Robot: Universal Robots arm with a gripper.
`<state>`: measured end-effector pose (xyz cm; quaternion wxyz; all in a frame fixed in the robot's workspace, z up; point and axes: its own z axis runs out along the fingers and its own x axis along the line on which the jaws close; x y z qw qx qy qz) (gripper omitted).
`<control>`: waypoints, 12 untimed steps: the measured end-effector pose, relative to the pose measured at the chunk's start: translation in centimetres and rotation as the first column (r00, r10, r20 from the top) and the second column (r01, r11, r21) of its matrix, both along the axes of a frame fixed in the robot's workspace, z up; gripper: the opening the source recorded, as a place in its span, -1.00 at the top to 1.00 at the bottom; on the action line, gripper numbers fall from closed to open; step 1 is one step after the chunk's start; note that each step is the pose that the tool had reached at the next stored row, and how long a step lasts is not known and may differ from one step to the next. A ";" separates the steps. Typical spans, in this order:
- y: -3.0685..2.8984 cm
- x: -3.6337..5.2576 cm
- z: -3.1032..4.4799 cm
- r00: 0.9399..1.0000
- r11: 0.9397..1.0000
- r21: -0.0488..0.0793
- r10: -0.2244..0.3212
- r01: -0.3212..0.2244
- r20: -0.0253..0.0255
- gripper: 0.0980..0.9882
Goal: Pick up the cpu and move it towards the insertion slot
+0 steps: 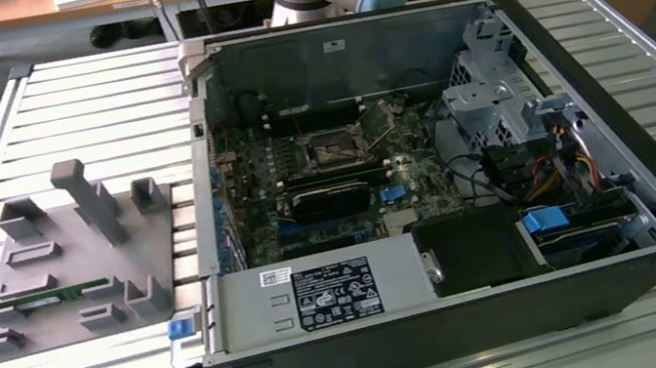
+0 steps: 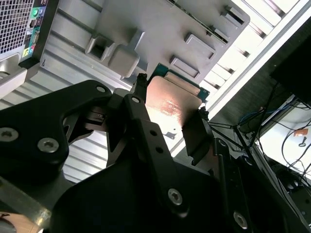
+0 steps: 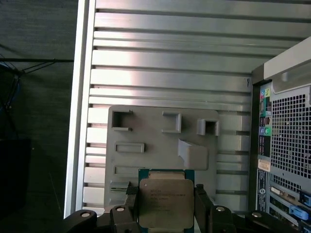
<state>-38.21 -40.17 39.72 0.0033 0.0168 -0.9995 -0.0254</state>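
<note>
Black jointed links of the pincer [image 2: 171,99] sit closest in the second wrist view, and its two fingers [image 2: 139,92] are pinching the cpu [image 2: 170,104] by opposite edges. The chip's coppery top faces the camera and a thin green rim shows along its far side. In the first wrist view the cpu [image 3: 164,204] hangs in the same grip above the near edge of a grey fixture plate [image 3: 155,145], which lies on the ribbed aluminium bench [image 3: 170,63] beside the rear of the computer case [image 3: 286,145]. In the exterior view the insertion slot [image 1: 330,149] is a dark square socket on the motherboard inside the open case, well apart from the fixture plate, which holds a green memory stick [image 1: 50,299].
</note>
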 end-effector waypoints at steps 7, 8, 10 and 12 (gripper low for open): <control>0.00 0.36 0.00 1.000 1.000 0.000 0.000 0.000 0.000 0.00; 0.00 0.41 0.00 1.000 1.000 0.000 0.000 0.000 0.000 0.00; 0.00 0.51 0.00 1.000 1.000 0.000 0.000 0.000 0.000 0.00; 0.00 0.60 0.00 1.000 1.000 0.000 0.000 0.000 0.000 0.00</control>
